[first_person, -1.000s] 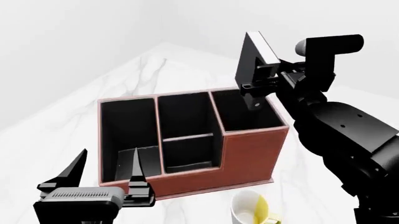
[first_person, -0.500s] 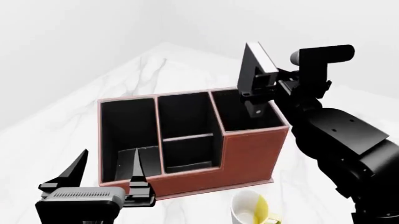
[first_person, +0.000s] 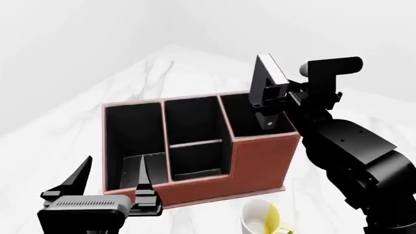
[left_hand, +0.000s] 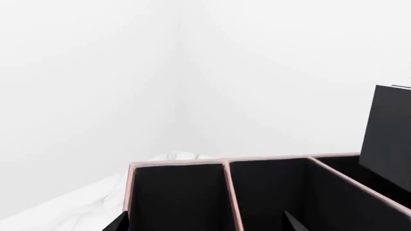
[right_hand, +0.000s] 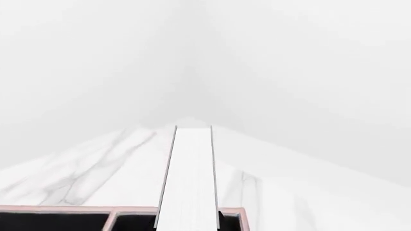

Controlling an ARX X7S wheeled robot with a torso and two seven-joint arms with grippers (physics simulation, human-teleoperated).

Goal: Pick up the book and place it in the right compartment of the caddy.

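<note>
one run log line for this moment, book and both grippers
phase: placing | right gripper: shut on book, above right compartment of caddy | left gripper: open, idle | book: not released

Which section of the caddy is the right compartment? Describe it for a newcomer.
On the marble table stands a reddish-brown caddy with three black-lined sections. The right compartment is the square end one below the raised book. Unlike its neighbours, it has the tallest walls and no divider.

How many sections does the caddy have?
3: a left section, a middle section split by a divider, and a tall right section under the held book.
</note>
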